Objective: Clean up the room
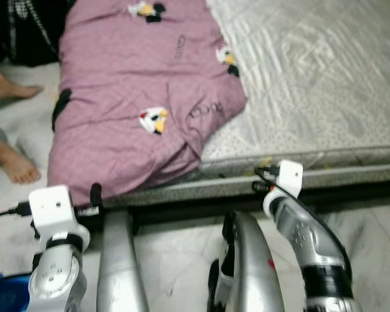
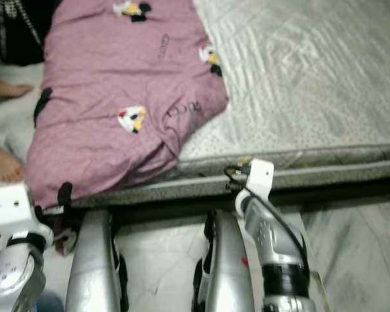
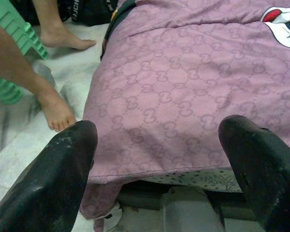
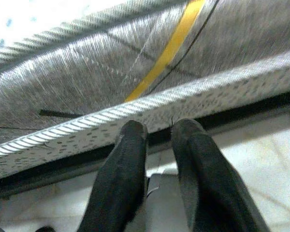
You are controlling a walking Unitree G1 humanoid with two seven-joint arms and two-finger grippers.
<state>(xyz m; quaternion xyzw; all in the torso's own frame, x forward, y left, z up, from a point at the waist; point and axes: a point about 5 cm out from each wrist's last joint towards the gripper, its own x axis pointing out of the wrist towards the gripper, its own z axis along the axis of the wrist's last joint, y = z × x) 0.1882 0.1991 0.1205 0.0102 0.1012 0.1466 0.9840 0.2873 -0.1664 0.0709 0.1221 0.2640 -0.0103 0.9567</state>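
Purple blanket (image 1: 140, 97) heaped on the mattress (image 1: 312, 84) from 10 to 12 o'clock, hem hanging over the near mattress edge (image 1: 292, 170) at 9 o'clock. Left end effector (image 3: 159, 174) spread wide, just short of that hem. Right end effector (image 4: 157, 140) pinched narrow, holding nothing, tips by the piped edge. Pale floor (image 1: 175, 260) open below. Person's bare feet (image 1: 16, 166) at 9 o'clock, beside a green stool (image 3: 9, 29).

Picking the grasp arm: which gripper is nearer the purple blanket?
Left. The left gripper is open right at the purple blanket's hanging front edge. The right gripper, fingers nearly together, points at the bare mattress edge, off to the blanket's right.
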